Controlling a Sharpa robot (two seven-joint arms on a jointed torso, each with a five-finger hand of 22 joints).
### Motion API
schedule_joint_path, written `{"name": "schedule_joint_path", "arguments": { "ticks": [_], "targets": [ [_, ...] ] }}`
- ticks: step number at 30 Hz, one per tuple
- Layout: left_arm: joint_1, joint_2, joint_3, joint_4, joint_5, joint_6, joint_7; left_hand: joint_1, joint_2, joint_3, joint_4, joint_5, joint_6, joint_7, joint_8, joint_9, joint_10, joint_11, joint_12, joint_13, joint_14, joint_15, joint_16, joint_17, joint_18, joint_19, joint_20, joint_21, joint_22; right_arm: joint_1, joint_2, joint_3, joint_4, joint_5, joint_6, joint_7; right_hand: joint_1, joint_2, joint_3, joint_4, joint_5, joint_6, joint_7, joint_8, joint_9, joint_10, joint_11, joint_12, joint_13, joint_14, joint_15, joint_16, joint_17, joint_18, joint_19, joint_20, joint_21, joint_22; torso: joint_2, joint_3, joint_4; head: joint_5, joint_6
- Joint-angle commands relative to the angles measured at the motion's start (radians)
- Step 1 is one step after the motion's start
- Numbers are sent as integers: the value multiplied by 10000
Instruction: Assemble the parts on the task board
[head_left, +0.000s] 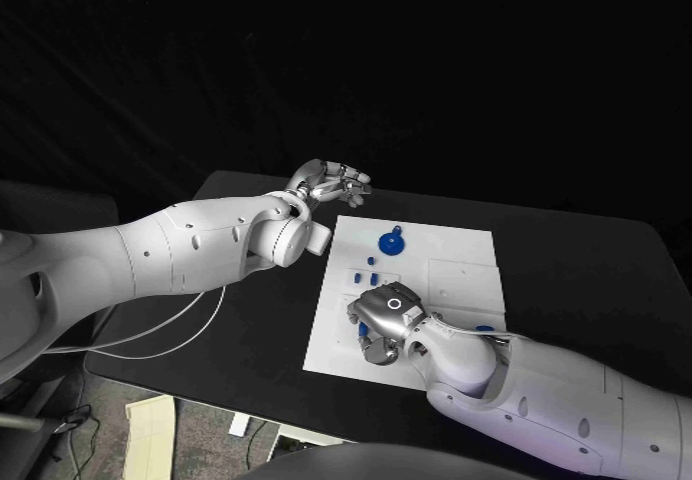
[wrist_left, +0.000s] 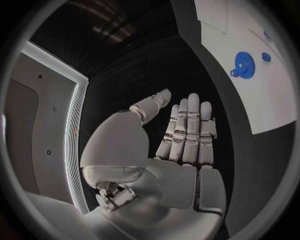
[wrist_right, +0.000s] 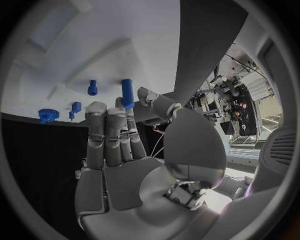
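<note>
The black table (head_left: 577, 250) carries everything, and the white task board (head_left: 447, 270) lies flat in its middle, so I'll place the rest by that board.

The left arm (head_left: 159, 260) reaches in beside the board's far left corner. Its left hand (head_left: 329, 185) hovers over bare table just off that corner, touching nothing. In the left wrist view the fingers (wrist_left: 187, 130) lie straight and close side by side, the thumb a little apart, with nothing in the palm.

The right arm (head_left: 562, 400) comes in across the board's near right corner. The right hand (head_left: 387, 318) sits over the board's near left part. From its wrist view the palm is bare and the fingers (wrist_right: 109, 135) bend toward the thumb, slightly parted; whether the fingertips touch the board I cannot tell.

On the board's far part lies a blue gear (head_left: 391, 241), round and toothed. Nearer the middle, just beyond the right hand, stand small blue pegs (head_left: 371, 264). In the right wrist view one taller blue peg (wrist_right: 127, 92) rises between the fingertips and the thumb, with a shorter one (wrist_right: 92, 87) beside it. Another small blue piece (head_left: 485, 328) lies at the board's right edge, close against the right arm.
</note>
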Motion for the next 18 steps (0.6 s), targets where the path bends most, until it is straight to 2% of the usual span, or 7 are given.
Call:
{"name": "schedule_joint_path", "arguments": {
  "ticks": [1, 6, 11, 14, 15, 17, 18],
  "targets": [
    [19, -1, 7, 26, -45, 93, 44, 54, 46, -57, -5, -55, -52, 13, 64, -18, -14, 16, 52, -17, 36, 4, -49, 16, 168, 60, 10, -56, 10, 12, -102, -1, 82, 169, -670, 158, -101, -55, -107, -49, -50, -131, 16, -70, -28, -114, 41, -90, -27, 7, 82, 32, -17, 856, -32, -8, -82, 127, -1, -2, 5, -12, 16],
    [19, -19, 6, 10, -45, 101, 35, 55, 45, -57, -5, -56, -54, 14, 64, -19, -15, 16, 52, -18, 36, 5, -53, 19, 167, 60, 10, -58, 12, 53, -385, 6, 331, 631, -1397, 500, -545, -76, -670, -330, -98, -480, 55, -241, -124, -583, 200, -348, -197, -59, 225, 28, -37, 856, -97, 18, -125, 131, 3, 0, 5, -26, 35],
    [19, -60, 5, -20, -45, 97, 39, 57, 40, -59, -6, -58, -57, 15, 63, -21, -20, 18, 49, -20, 34, 6, -59, 25, 167, 59, 11, -62, 14, 253, -847, 75, 859, 1450, -1584, 828, -1042, -61, -1636, -753, -91, -926, -155, -410, -203, -989, 336, -364, -413, -171, 354, 22, -63, 856, -213, 9, -223, 114, -6, 2, -7, -51, 83],
    [18, -56, 4, -72, -45, 99, 47, 57, 39, -59, -6, -58, -57, 16, 64, -22, -22, 19, 48, -21, 33, 6, -62, 27, 166, 58, 11, -63, 15, 422, -1222, 224, 1220, 2070, -1657, 1025, -1227, -74, -2152, -727, -98, -1097, -157, -452, -219, -1072, 354, -326, -494, -217, 384, 37, -70, 856, -255, -10, -268, 106, -17, 2, -21, -112, 142],
    [17, -47, 3, -90, -45, 98, 48, 58, 39, -59, -7, -58, -58, 16, 64, -22, -23, 20, 48, -21, 32, 7, -63, 28, 166, 58, 11, -64, 16, 475, -1367, 319, 1340, 2452, -1653, 1107, -1378, -79, -2354, -715, -95, -1177, -215, -477, -229, -1101, 366, -326, -523, -230, 399, 41, -75, 856, -270, -1, -284, 104, -23, 0, -24, -131, 167],
    [17, -32, 3, -120, -45, 113, 48, 57, 38, -59, -6, -59, -59, 16, 64, -23, -24, 20, 47, -21, 32, 7, -65, 29, 166, 58, 12, -65, 17, 563, -1631, 453, 1533, 2859, -1864, 1292, -1472, -71, -2565, -697, -91, -1242, -130, -487, -236, -1120, 373, -311, -564, -247, 405, 46, -86, 856, -283, -7, -314, 94, -32, -1, -27, -183, 217],
    [16, -29, 1, -143, -45, 116, 46, 57, 38, -60, -6, -59, -59, 16, 64, -23, -24, 20, 47, -22, 32, 7, -66, 30, 166, 58, 12, -66, 17, 600, -1885, 687, 1706, 3289, -1889, 1375, -1606, -64, -2677, -603, -59, -1229, -111, -465, -230, -1069, 359, -273, -574, -251, 406, 50, -95, 856, -275, 0, -330, 86, -37, 1, -29, -267, 299]
  ]
}}
